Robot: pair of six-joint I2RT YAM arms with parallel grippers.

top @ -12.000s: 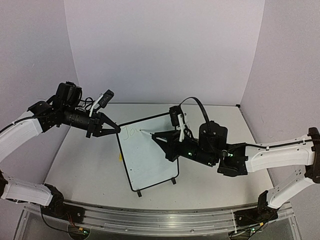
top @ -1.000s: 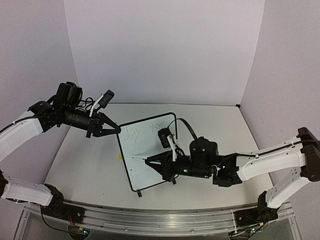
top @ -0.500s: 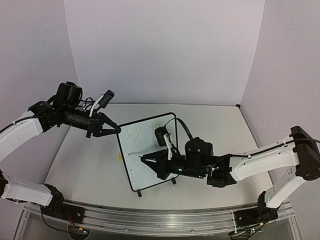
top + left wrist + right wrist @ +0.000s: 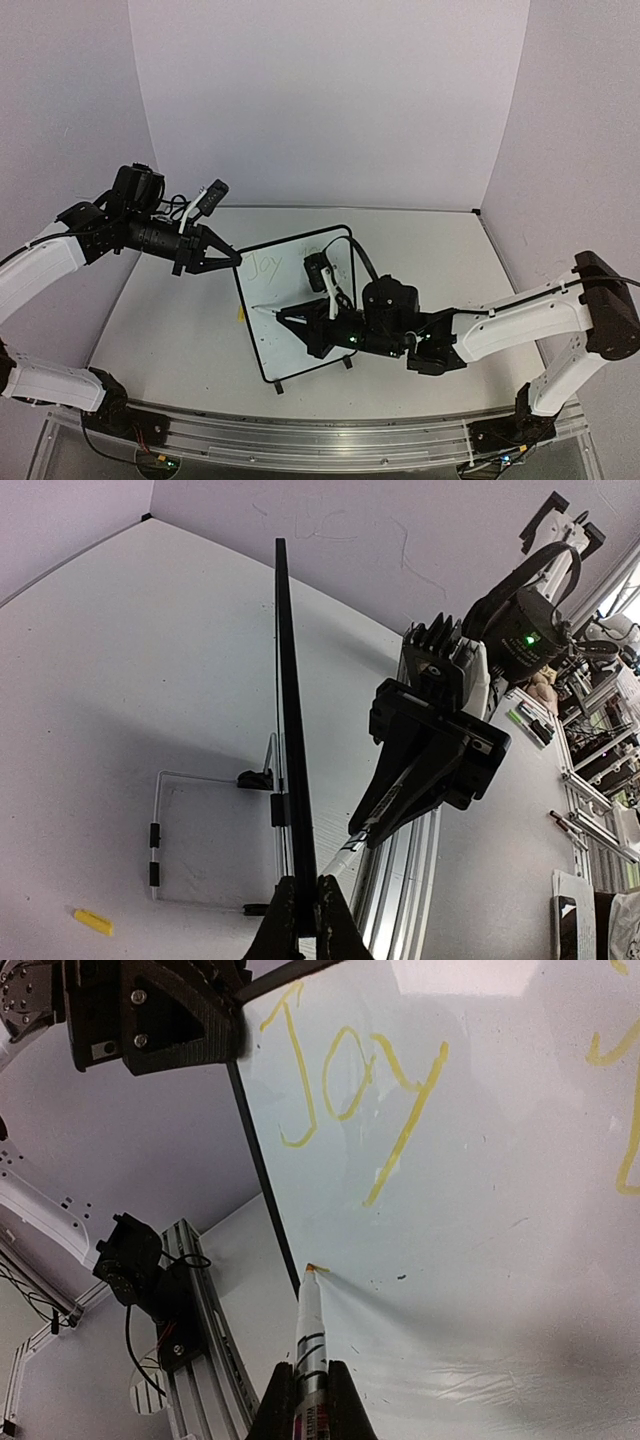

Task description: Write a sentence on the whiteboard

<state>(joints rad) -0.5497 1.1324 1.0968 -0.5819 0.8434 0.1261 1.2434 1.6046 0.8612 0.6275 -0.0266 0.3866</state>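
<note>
The whiteboard (image 4: 285, 350) stands upright mid-table, tilted in plan. My left gripper (image 4: 232, 258) is shut on its top left corner; the left wrist view shows its jaws pinching the black frame (image 4: 290, 730) edge-on. The sentence (image 4: 266, 265) so reads "Joy" in yellow (image 4: 350, 1090), with more strokes at the right edge (image 4: 625, 1110). My right gripper (image 4: 292, 322) is shut on a yellow-and-white marker (image 4: 312, 1340). Its orange tip touches the board's left side just below "Joy", with a tiny yellow mark beside it.
A small yellow cap (image 4: 92, 921) lies on the table behind the board, near its wire stand (image 4: 160, 820). An aluminium rail (image 4: 300, 440) runs along the near table edge. Purple walls close in the back and sides.
My right gripper has carried the marker left and down, from the top line to the board's left side under "Joy". More writing stands after "Joy" than 12 s ago. The left arm has not moved.
</note>
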